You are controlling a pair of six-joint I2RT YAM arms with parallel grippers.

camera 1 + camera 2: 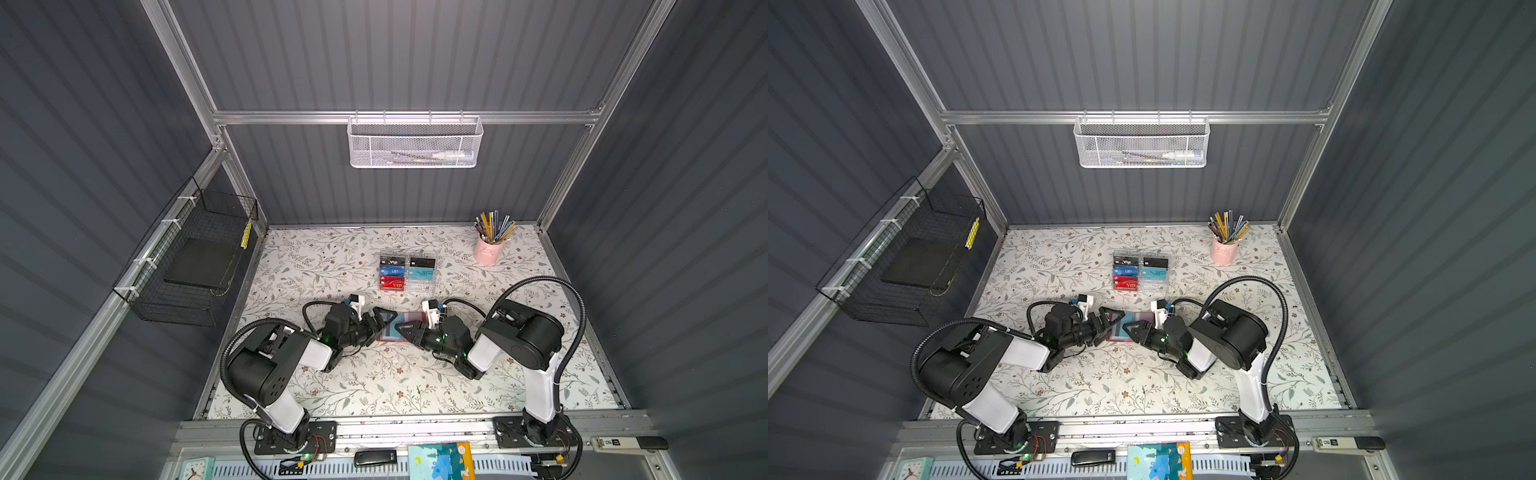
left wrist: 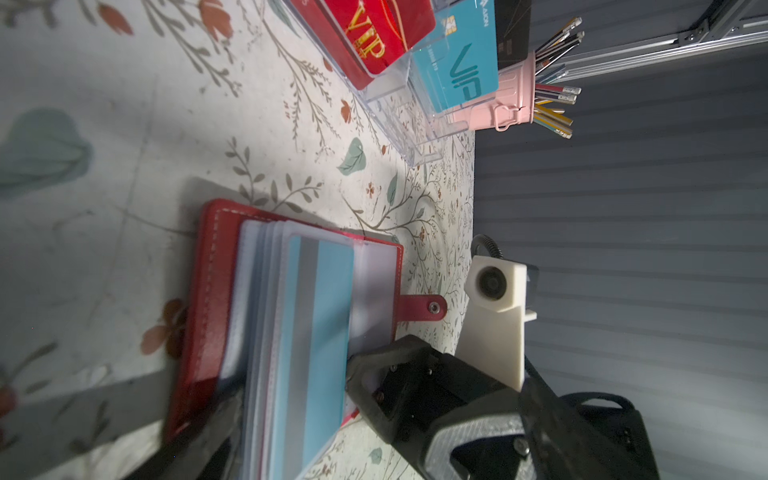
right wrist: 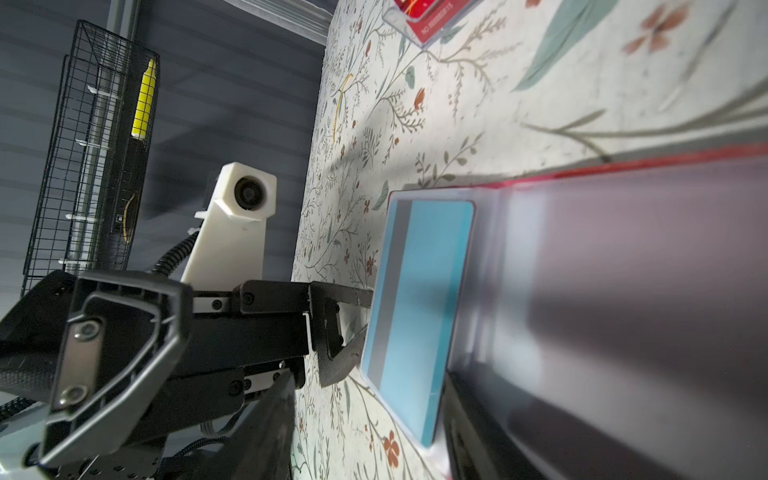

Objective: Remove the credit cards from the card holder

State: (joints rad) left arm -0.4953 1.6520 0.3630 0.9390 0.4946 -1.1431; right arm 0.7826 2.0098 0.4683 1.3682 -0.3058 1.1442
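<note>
left end effector (image 1: 380, 323) wide open, gripping nothing, at holder's left edge | card holder (image 1: 412, 317) open, frame centre on table; credit card (image 2: 332, 316) sleeved (judged thin, stiff, slick: take an edge) | right end effector (image 1: 406, 331) over holder, grip unclear

In the rack (image 1: 422, 286) at the far middle, I read "Vip" on the black card (image 1: 391, 262) and "VIP" on the blue card (image 1: 393, 271). There is gold "VIP" on the red card (image 2: 365, 37) nearest me, and "VIP" on the teal card (image 2: 457, 70) to their right. The small print by its chip looks like "AION".
</note>
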